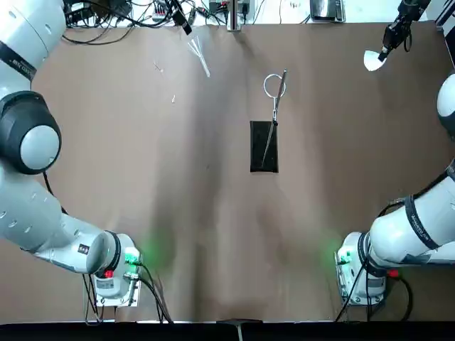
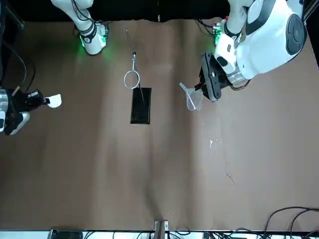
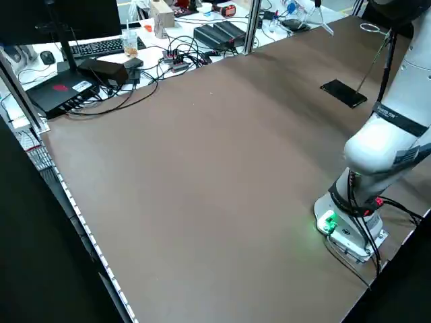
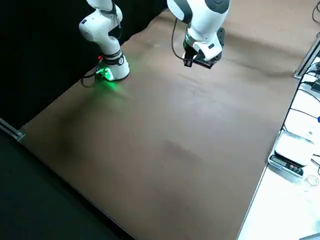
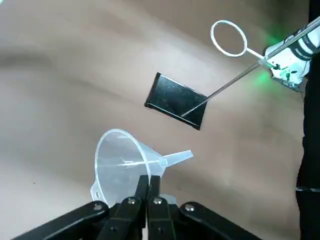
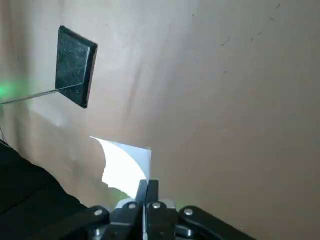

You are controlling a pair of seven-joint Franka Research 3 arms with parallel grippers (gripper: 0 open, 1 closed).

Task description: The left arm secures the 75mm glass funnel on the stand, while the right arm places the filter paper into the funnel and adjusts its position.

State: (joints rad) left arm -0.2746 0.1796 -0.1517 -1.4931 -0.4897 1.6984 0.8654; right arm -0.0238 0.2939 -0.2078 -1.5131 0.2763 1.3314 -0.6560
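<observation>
- The left wrist view shows the funnel (image 5: 122, 162) clamped by the left gripper (image 5: 148, 181), clear of the stand (image 5: 175, 100); the top view shows it only faintly.
- The right wrist view shows the filter paper's (image 6: 122, 167) fold, pinched in the right gripper (image 6: 148, 184).
- The left arm (image 2: 264, 45) reaches over the surface (image 2: 164, 164), wrist bent.

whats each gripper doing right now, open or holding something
Left gripper: closed, holding the glass funnel.
Right gripper: closed, holding the white filter paper.
</observation>
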